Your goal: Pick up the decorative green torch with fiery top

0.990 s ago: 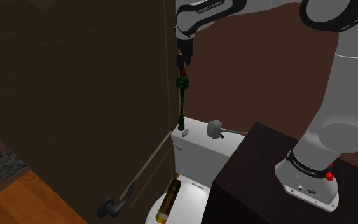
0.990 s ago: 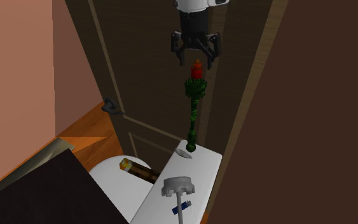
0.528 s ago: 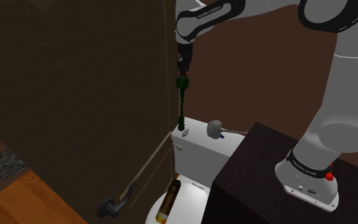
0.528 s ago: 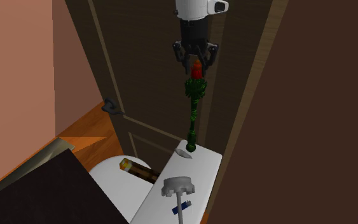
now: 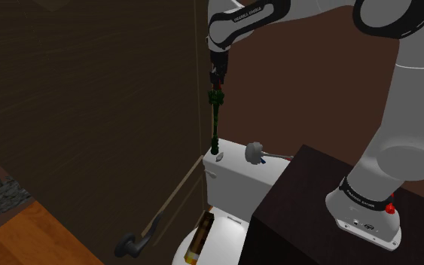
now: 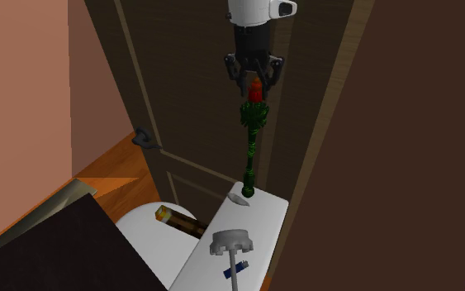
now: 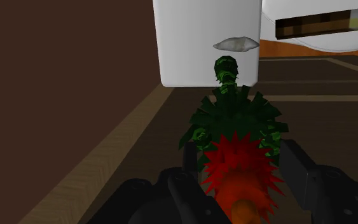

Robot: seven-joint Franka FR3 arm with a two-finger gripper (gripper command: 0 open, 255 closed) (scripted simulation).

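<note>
The all-black two-finger gripper (image 6: pixel 254 81) has come down over the past second and has since halted. Its fingers (image 7: pixel 296 167) stand apart, flanking the red spiky flame of the tall green leafy torch (image 6: pixel 252 147) without visibly pressing it; closing on the top looks like the step due next. The torch stands upright, its foot on the far end of the white toilet tank lid (image 6: pixel 265 217), just beside a small grey leaf-shaped piece (image 6: pixel 239 198). In the wrist view the flame and green collar cover the shaft, and whether the pads touch is hard to make out.
</note>
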